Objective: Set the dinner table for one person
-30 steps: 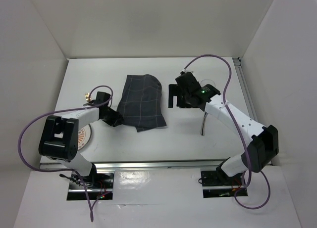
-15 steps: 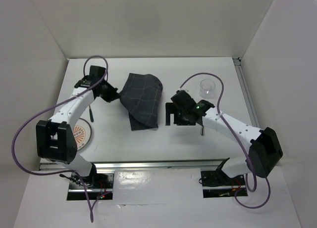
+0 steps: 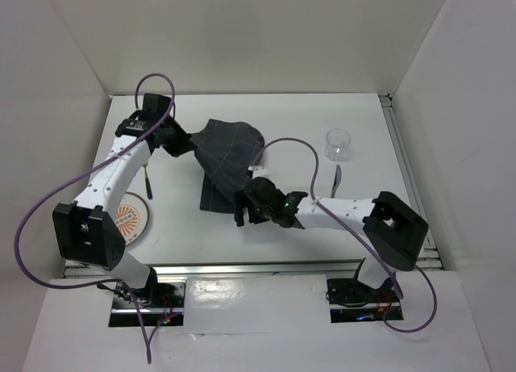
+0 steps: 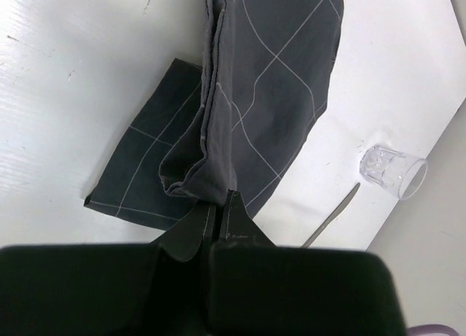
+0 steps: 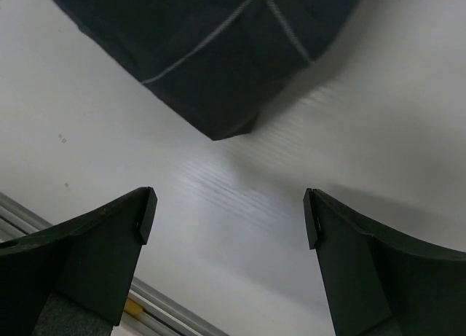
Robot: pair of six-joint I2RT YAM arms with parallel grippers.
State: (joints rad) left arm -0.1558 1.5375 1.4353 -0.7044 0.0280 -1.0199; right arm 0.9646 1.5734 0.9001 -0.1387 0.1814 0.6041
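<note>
The white surface point(image 3: 322, 122) carries everything, with metal rails along its near and right edges. At its middle, toward the far edge, lies a dark grid-lined cloth point(image 3: 230, 158), partly folded over itself. The left hand point(image 3: 188, 144) is pinched tight on a bunched fold at the cloth's left side. The right hand point(image 3: 239, 212) hovers spread wide, holding nothing, just beside the cloth's near corner. A clear glass point(image 3: 338, 144) and a knife point(image 3: 334, 181) sit toward the right edge, and a plate point(image 3: 129, 219) sits by the near left corner.

back wall point(image 3: 250, 33): plain white panel | left wall point(image 3: 40, 130) and right wall point(image 3: 472, 130) — white, bare | light — even, soft shadows
</note>
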